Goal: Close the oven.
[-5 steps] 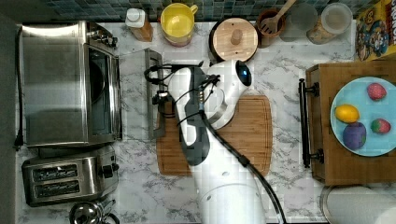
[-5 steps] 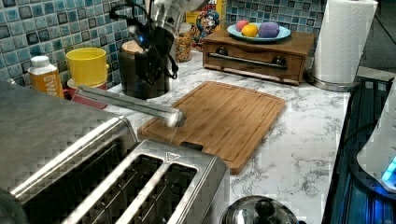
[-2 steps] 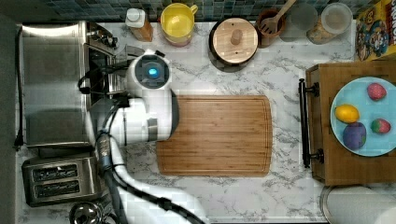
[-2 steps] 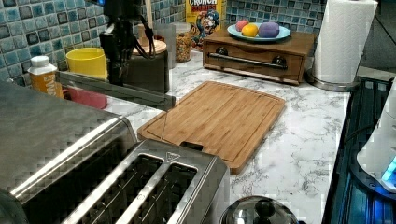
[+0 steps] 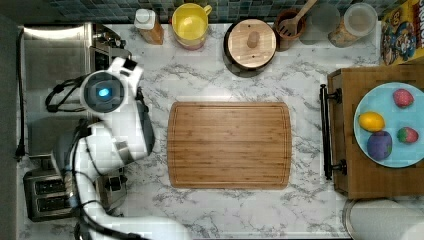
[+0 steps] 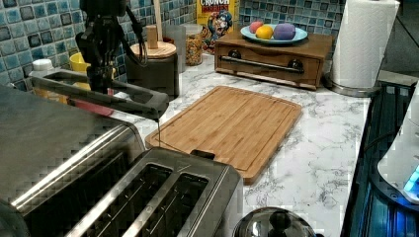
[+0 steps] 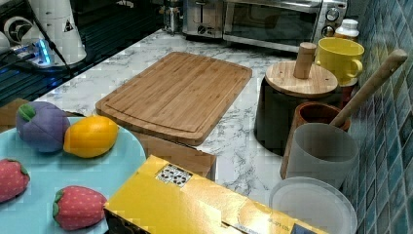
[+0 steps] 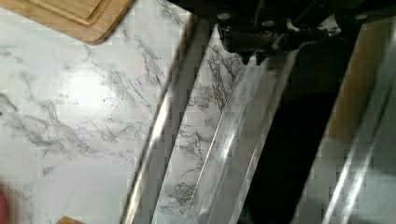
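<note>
A: Start with the big things. Where does the large boxy stainless-steel toaster oven [image 5: 52,95] stand?

B: At the top view's left edge of the white marbled surface [image 5: 225,210], past the bamboo cutting board [image 5: 229,145] and beside the smaller two-slot steel toaster [image 5: 47,195]. In the left view its glass door with the metal bar handle [image 6: 99,94] is part raised, tilted steeply up, not shut.

A: And the robot's hand [image 6: 101,74]?

B: It hangs right at the door's upper side in the left view. Its fingers are nearly closed, but I cannot tell whether it has hold of the handle.

A: What could go wrong?

B: In my judgement, if it only presses on the smooth glass, it may slip off and the door drop back; a push aimed off the hinge arc could shove the whole oven instead
</note>
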Tool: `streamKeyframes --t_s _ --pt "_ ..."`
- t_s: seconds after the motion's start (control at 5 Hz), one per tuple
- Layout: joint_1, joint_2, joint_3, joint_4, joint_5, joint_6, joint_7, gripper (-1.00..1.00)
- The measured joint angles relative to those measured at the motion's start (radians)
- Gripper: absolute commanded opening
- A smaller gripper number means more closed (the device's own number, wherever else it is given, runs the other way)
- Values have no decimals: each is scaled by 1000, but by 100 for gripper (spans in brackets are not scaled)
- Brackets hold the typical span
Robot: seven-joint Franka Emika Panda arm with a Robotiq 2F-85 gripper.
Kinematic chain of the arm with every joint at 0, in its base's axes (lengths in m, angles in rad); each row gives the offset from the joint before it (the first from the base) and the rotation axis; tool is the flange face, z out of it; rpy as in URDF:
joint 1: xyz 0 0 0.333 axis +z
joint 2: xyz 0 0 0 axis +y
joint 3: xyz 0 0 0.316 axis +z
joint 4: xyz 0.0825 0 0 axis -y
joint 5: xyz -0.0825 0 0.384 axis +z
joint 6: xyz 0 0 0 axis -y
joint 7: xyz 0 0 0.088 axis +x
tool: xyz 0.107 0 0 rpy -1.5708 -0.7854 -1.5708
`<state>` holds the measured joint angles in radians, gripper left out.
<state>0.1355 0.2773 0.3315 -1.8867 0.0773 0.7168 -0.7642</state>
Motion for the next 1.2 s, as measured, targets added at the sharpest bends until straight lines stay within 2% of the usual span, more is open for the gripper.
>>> streamKeyframes --t_s 0.2,0.4,0.6,0.8,1.0,1.2 --pt "77 0 3 13 -191 -17 112 -100" --pt "165 -3 -17 13 -269 5 227 -100" --pt "186 -13 -28 8 -309 0 312 -100" --pt "184 -35 -35 8 -309 5 359 -100" --pt "169 -89 -37 3 -128 -4 305 -100" --pt "156 -118 -35 96 -146 -239 240 -100"
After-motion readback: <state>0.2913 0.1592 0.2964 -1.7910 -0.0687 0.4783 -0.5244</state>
